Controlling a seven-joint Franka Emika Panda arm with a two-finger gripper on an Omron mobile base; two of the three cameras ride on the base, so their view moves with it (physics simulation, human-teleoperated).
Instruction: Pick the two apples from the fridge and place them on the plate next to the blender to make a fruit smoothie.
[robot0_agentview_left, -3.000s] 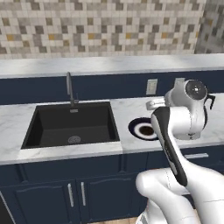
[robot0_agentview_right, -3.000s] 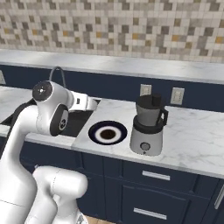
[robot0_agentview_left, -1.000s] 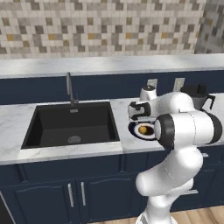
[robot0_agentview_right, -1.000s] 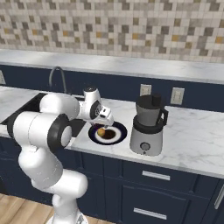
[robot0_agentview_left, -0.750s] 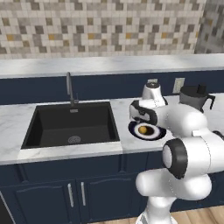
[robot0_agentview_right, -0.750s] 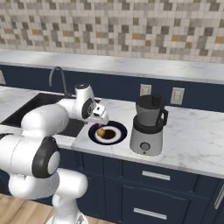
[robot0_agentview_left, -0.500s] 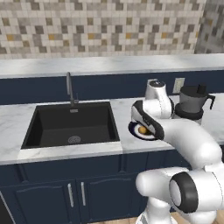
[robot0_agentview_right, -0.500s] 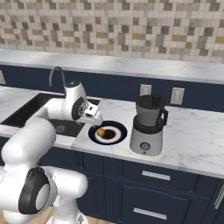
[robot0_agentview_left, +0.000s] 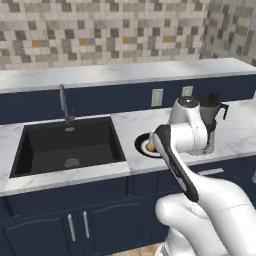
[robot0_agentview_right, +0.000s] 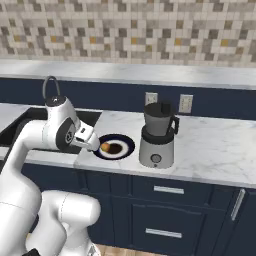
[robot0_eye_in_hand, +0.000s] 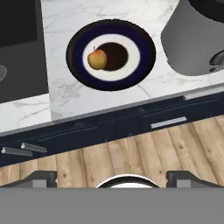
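Note:
One orange-yellow apple (robot0_eye_in_hand: 97, 59) lies on the white ring of the plate (robot0_eye_in_hand: 146, 54), left of its dark centre. The plate sits on the marble counter beside the blender (robot0_eye_in_hand: 192, 39). In the right base view the apple (robot0_agentview_right: 106, 148) rests on the plate (robot0_agentview_right: 125, 145), left of the blender (robot0_agentview_right: 157, 132). My gripper (robot0_agentview_right: 94, 145) hangs by the plate's left edge, near the counter front. It is apart from the apple. In the hand view my gripper (robot0_eye_in_hand: 113, 179) is open and holds nothing. The left base view has the plate (robot0_agentview_left: 141, 143) half hidden behind my arm. The fridge is out of view.
A black sink (robot0_agentview_left: 67, 145) with a faucet (robot0_agentview_left: 62, 102) is set into the counter left of the plate. Navy drawers (robot0_agentview_right: 165, 200) run below the counter. Two wall outlets (robot0_agentview_right: 186, 103) sit behind the blender. Wood floor (robot0_eye_in_hand: 131, 153) lies in front of the cabinets.
The hand has drawn back from above the plate toward the counter's front edge and the sink side. The apple stays lying on the plate. The jaws have spread slightly wider.

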